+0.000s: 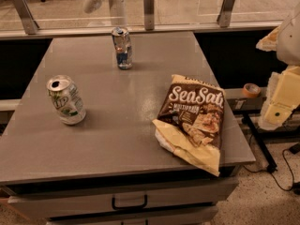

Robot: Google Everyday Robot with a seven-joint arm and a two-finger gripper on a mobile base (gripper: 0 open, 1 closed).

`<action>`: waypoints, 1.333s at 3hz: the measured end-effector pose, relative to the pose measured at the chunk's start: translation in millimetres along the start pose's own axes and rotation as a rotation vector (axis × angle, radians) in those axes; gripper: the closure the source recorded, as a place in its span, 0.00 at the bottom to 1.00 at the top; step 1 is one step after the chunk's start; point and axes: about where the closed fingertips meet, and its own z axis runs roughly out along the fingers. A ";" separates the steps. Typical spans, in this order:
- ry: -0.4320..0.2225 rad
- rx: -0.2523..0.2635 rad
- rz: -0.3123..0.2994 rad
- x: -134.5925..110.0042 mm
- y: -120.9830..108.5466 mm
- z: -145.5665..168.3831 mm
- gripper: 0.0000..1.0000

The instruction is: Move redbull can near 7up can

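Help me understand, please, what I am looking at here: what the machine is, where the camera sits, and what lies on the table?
This is the only camera view of a mobile robot that picks things up with a gripper. Where the camera is mounted is not on record, but it looks down on a grey table. The cream-coloured part at the right edge is the gripper. It hangs beside the table, away from everything on it.

At the back of the table stands a slim silver and blue metal can, the redbull can. At the front left, well apart from it, stands a wider whitish can with green lettering, the 7up can. A brown and yellow bag of chips lies at the front right. Both cans stand free, so neither is held.
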 end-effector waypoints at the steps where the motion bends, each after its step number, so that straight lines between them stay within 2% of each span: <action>1: 0.000 0.000 0.000 0.0 0.0 0.0 0.00; 2: -0.174 0.000 0.011 -27.5 -16.2 1.6 0.00; 3: -0.434 0.022 0.035 -69.2 -50.5 17.3 0.00; 4: -0.687 0.004 0.085 -144.8 -64.9 23.6 0.00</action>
